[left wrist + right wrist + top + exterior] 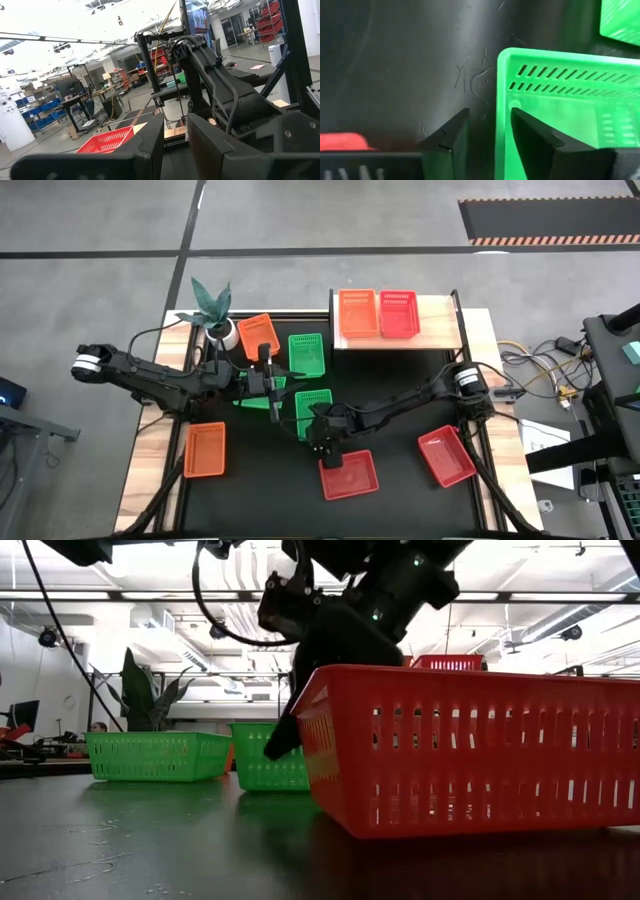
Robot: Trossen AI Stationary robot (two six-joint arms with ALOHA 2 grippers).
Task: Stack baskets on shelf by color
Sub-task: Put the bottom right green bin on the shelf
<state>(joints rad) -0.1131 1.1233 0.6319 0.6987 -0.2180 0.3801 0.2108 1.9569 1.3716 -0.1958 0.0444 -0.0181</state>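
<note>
The wooden shelf at the far edge carries one orange basket and one red basket. On the table lie two more orange baskets, two red baskets and three green baskets. My right gripper is open over the near end of the middle green basket, one finger inside its wall and one outside. My left gripper hangs open beside the left green basket, with nothing between its fingers. My right gripper comes from above and stands astride the green basket's end wall near a corner, one finger inside and one outside. I cannot tell whether the inner finger touches the wall. The basket lies flat on the table.
A white plant pot stands at the far left beside an orange basket. The near red basket fills the low view in front of my right gripper. Bare black tabletop lies between the shelf and the near red baskets.
</note>
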